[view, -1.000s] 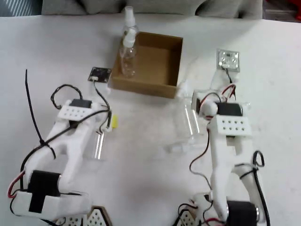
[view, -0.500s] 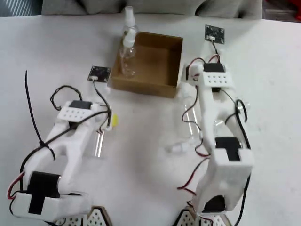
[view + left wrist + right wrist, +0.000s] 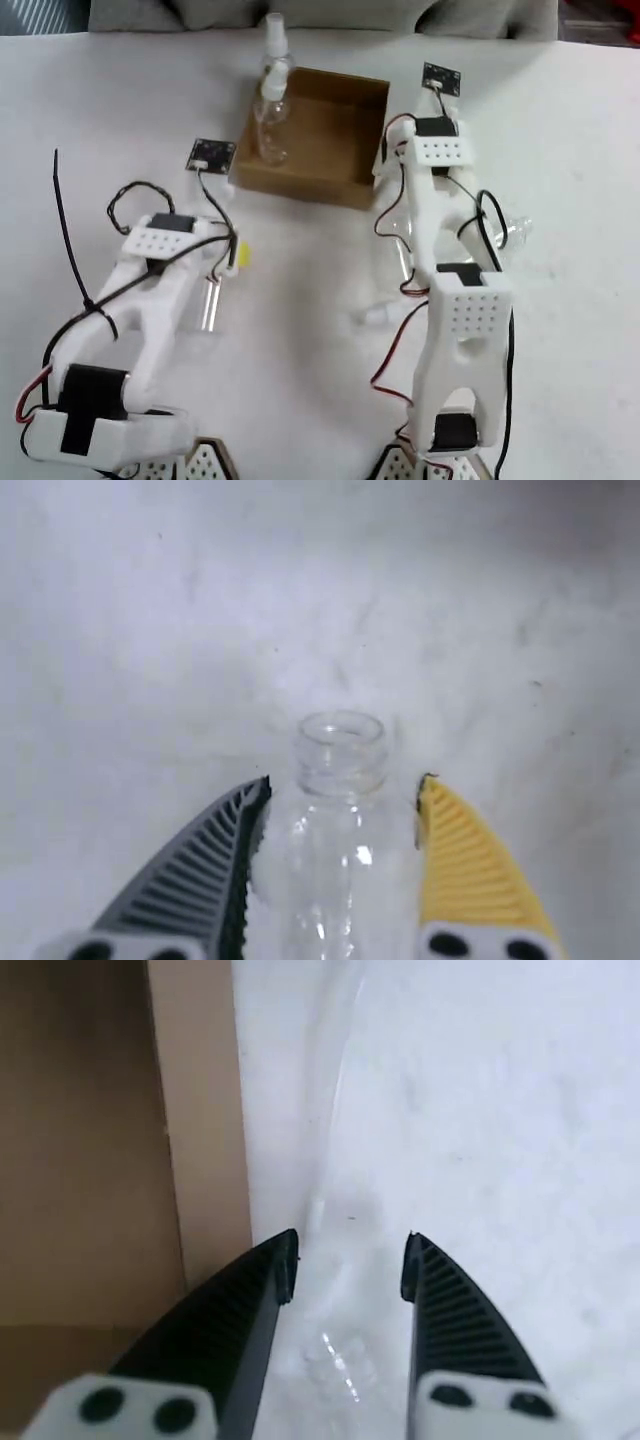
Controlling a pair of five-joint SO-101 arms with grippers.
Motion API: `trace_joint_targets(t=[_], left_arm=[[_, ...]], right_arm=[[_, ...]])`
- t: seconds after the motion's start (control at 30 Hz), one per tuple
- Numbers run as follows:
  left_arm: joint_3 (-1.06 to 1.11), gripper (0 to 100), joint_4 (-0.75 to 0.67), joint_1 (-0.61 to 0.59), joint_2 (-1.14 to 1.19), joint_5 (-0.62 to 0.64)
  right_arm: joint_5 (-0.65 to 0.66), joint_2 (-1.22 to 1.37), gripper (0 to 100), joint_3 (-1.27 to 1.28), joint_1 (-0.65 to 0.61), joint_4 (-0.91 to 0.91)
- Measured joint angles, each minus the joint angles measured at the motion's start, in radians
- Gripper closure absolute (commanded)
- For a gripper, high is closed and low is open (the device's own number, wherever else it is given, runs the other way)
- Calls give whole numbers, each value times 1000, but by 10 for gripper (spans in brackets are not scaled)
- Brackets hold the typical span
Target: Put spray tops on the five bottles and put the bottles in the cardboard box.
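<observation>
High view: right gripper [image 3: 347, 1250] now beside the cardboard box [image 3: 300, 182]

The box holds one capped bottle [image 3: 272, 125]. The left gripper [image 3: 345, 780] clamps an uncapped bottle [image 3: 340, 742] lying on the table [image 3: 300, 300]. The right gripper, jaws apart, has stretched forward along the box wall.

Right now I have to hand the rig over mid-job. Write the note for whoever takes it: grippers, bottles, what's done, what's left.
Left gripper: shut on an uncapped bottle.
Right gripper: open, fingers either side of a clear bottle lying beside the cardboard box.
Done: one topped bottle stands in the box. A second topped bottle is at its far corner; I cannot tell whether it is inside or behind.
Also out: another bottle beyond the right arm, and a loose spray top between the arms.
Left: top the open bottles, then box everything not yet in.
</observation>
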Motion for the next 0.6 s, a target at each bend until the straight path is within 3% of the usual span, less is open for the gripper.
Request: trace_joint_targets(t=[0.6], left_arm=[[0,946,-3,0,0,-2]], right_arm=[[-2,17,847,-32,-55,169]])
